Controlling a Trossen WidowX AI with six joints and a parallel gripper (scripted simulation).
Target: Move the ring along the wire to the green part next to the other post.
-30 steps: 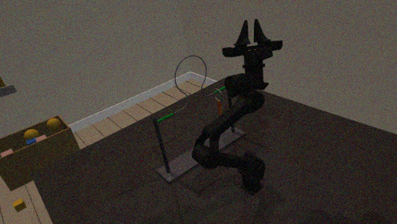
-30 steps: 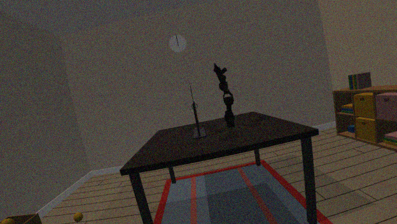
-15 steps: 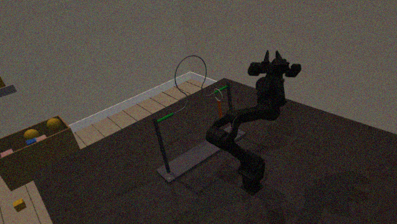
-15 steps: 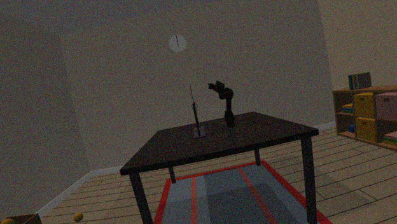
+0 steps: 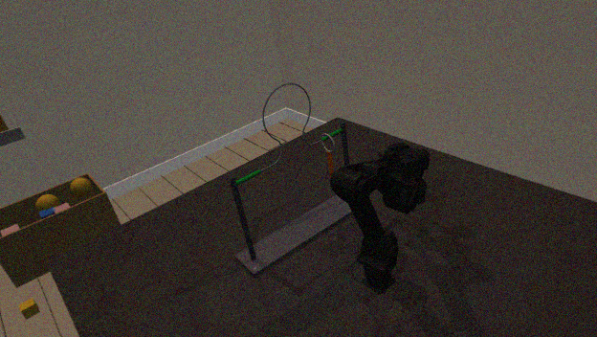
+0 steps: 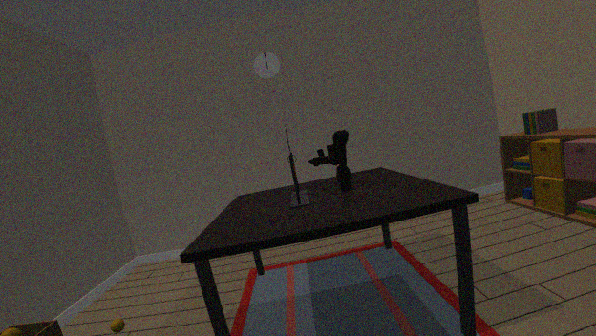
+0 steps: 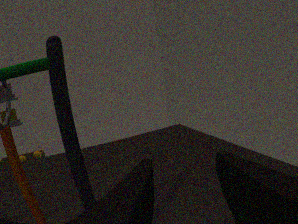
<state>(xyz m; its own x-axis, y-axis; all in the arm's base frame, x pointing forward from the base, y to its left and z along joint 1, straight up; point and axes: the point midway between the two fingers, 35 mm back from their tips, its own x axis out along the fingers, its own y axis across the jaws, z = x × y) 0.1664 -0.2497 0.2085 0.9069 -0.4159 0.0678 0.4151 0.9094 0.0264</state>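
Tool (image 6: 310, 162) (image 7: 184, 163) part-open, nothing gripped; ring (image 5: 333, 143) hangs from the green wire (image 5: 337, 132) (image 7: 30, 68), its weight probably keeping the handle (image 5: 330, 163) (image 7: 19, 172) low, at my wrist view's eight o'clock, presumably so I can grasp clear of grey

"Arm position?"
"Black six-joint robot arm (image 5: 368, 215) (image 6: 340, 148): raised, bent; wrist section extends left in the exterior view."
"Gripper state?"
"Black parallel-jaw gripper (image 6: 311, 161) (image 7: 184, 163): partly open, tapered fingers apart, nothing gripped."
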